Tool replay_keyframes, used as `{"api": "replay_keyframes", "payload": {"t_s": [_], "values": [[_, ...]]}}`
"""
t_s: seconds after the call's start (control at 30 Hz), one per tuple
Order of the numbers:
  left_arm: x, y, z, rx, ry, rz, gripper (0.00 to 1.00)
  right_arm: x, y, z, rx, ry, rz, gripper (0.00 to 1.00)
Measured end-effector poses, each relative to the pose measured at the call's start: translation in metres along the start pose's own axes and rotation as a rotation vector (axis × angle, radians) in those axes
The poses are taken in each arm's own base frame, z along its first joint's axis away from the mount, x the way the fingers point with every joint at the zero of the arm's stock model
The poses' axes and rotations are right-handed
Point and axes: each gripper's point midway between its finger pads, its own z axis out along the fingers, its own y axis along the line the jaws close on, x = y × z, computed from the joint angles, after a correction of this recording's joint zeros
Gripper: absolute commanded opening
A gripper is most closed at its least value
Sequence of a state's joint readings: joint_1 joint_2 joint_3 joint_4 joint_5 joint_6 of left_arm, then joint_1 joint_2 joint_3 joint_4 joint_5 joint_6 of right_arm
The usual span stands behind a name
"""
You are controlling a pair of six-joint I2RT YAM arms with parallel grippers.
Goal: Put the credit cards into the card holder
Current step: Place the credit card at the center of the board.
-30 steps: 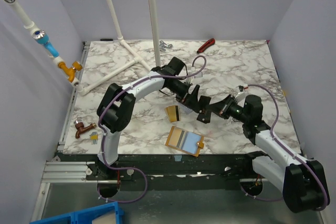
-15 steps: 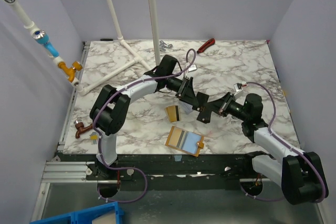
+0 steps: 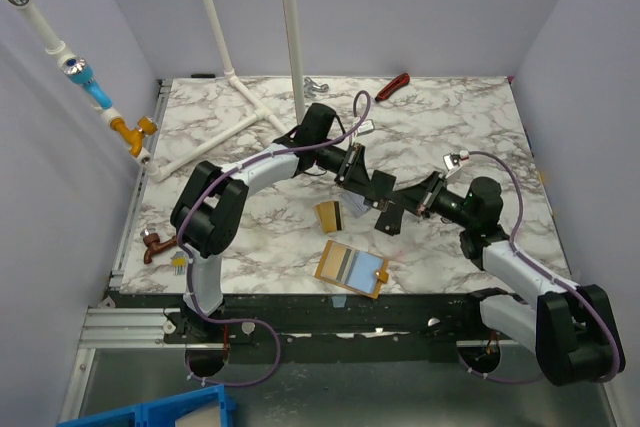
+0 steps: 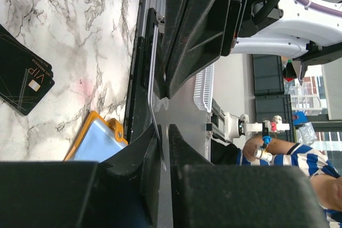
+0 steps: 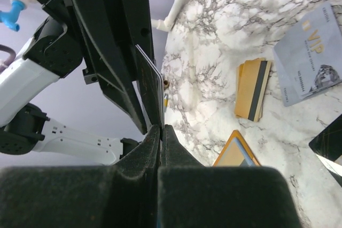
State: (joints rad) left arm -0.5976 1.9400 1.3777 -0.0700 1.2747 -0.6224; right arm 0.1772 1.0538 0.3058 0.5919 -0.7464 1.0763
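On the marbled table point(image 3: 450, 117), nearest the arm bases, lies the orange card holder point(image 3: 350, 268), with a gold-tan card point(image 3: 331, 216) beyond it. Above, both claws pinch one dark card point(image 5: 152, 86) edge-on — right gripper point(image 3: 391, 215) clenched, left gripper point(image 3: 380, 193) nearly clamped — seemingly a mid-air handover.

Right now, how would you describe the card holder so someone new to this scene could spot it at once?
On the marble table, look at the near edge, just in front of where the two grippers meet. The card holder lies flat there: an orange-rimmed sleeve with a pale blue window. The gold-tan card beyond it is smaller and dark-striped.
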Motion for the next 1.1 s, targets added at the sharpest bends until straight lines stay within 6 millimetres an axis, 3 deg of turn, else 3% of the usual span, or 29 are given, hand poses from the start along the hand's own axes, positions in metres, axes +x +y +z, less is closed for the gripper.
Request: {"api": "replay_keyframes", "payload": {"t_s": [0.1,0.23,0.37,0.5,0.67,0.8,1.03,1.1], "values": [[0.000,0.000,0.000,0.002,0.001,0.001,0.00,0.001,0.005,0.000,-0.026,0.011,0.005,0.07],[0.001,-0.001,0.000,0.009,0.007,0.004,0.00,0.002,0.007,0.002,-0.040,0.025,0.026,0.19],[0.003,-0.003,0.001,0.018,0.015,0.007,0.00,0.003,0.009,0.004,-0.056,0.037,0.047,0.23],[0.004,-0.005,0.002,0.023,0.021,0.008,0.00,0.001,0.011,0.007,-0.074,0.041,0.060,0.19],[0.006,-0.008,0.004,0.038,0.034,0.011,0.00,-0.003,0.019,0.012,-0.098,0.044,0.060,0.01],[0.006,-0.009,0.002,0.045,0.038,0.008,0.07,-0.003,0.022,0.013,-0.108,0.046,0.054,0.01],[0.008,-0.011,0.003,0.049,0.044,0.008,0.34,-0.010,0.025,0.014,-0.081,0.018,0.019,0.01],[0.010,-0.014,0.005,0.060,0.054,0.008,0.37,-0.015,0.027,0.014,-0.072,-0.006,0.003,0.01]]}}
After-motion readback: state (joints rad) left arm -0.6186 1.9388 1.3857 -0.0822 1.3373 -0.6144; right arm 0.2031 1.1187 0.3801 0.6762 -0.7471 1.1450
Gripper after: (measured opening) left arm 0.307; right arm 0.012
